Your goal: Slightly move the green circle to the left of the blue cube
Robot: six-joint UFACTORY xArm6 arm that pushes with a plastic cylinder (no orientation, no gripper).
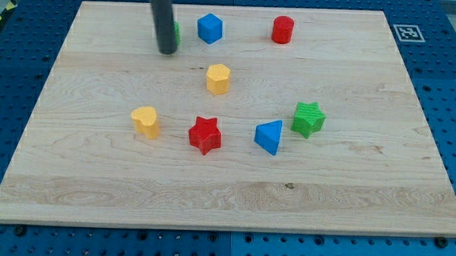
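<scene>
The green circle is near the view's top, mostly hidden behind my rod; only a thin green edge shows on the rod's right side. My tip rests on the board at the circle's left front, touching or nearly touching it. The blue cube sits just to the right of the green circle, with a small gap between them.
A red cylinder is at the top right. A yellow hexagonal block is in the middle. A yellow heart, a red star, a blue triangular block and a green star lie lower down on the wooden board.
</scene>
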